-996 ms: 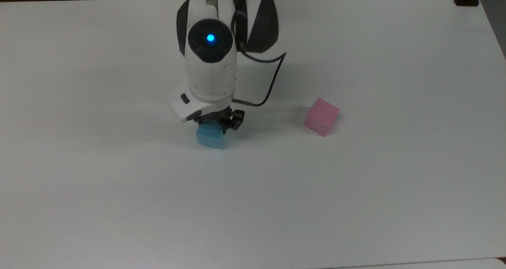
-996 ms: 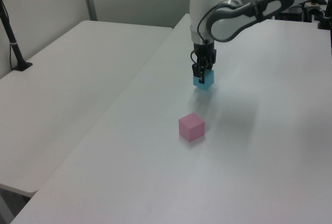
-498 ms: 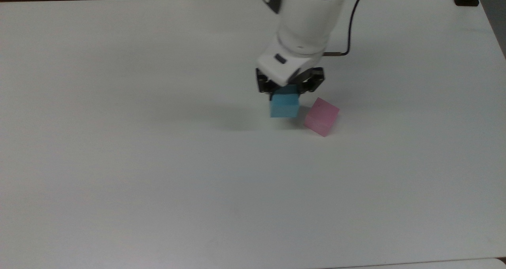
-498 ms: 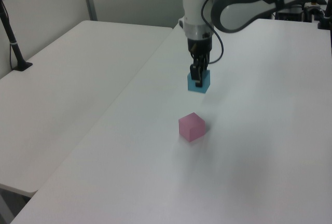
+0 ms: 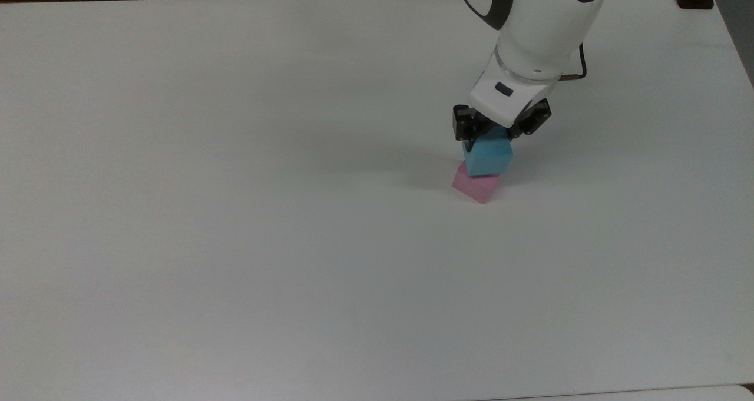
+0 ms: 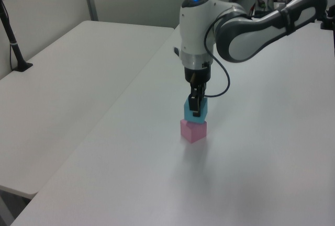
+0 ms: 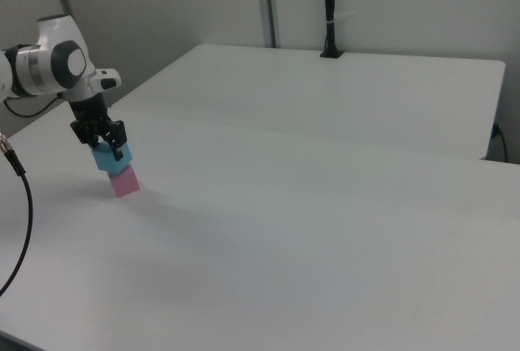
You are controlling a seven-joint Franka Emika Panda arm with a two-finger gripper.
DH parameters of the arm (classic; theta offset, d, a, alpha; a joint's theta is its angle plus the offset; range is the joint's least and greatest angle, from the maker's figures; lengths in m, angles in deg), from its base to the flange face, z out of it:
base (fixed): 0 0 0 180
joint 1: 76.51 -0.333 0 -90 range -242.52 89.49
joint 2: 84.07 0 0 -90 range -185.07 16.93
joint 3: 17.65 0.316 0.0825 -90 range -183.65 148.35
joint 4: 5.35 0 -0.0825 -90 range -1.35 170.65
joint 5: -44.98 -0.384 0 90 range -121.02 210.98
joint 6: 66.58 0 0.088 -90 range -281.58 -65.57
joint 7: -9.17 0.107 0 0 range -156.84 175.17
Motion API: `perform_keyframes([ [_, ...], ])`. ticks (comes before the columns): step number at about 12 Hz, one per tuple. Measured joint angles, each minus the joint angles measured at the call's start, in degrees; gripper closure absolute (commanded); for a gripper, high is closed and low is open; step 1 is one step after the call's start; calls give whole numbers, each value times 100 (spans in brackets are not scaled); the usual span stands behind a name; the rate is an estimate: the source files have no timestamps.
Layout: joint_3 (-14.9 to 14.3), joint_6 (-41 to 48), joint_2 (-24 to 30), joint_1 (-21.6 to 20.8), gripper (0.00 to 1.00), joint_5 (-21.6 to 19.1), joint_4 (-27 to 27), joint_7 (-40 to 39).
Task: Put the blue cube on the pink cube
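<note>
- The white worktop [image 5: 235, 242] lies bare across the top view's left and middle; both cubes and the arm stand toward the top view's right.
- The pink cube [image 5: 474, 188] rests on the worktop, turned so one corner points toward the camera in the top view.
- The blue cube [image 5: 489, 156] sits directly above the pink cube; in the left view [image 6: 187, 112] its underside meets the pink cube's [image 6: 193, 131] top, though whether it bears full weight cannot be told.
- The hand [image 5: 500, 131] reaches straight down, its dark fingers clamped on two opposite sides of the blue cube.
- In the right view, the stack [image 7: 114, 168] stands at the right view's left under the hand [image 7: 99, 141].
</note>
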Motion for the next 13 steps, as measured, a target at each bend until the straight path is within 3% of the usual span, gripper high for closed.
perform_keyframes([
  [1,0,-182,-67,-21,2,12,0,80],
  [2,-2,-261,-113,-21,0,40,0,105],
  [7,-31,-265,8,-18,0,266,-117,124],
  [11,-158,1136,939,273,0,286,-179,68],
  [13,-168,1668,1416,810,0,282,-114,-448],
])
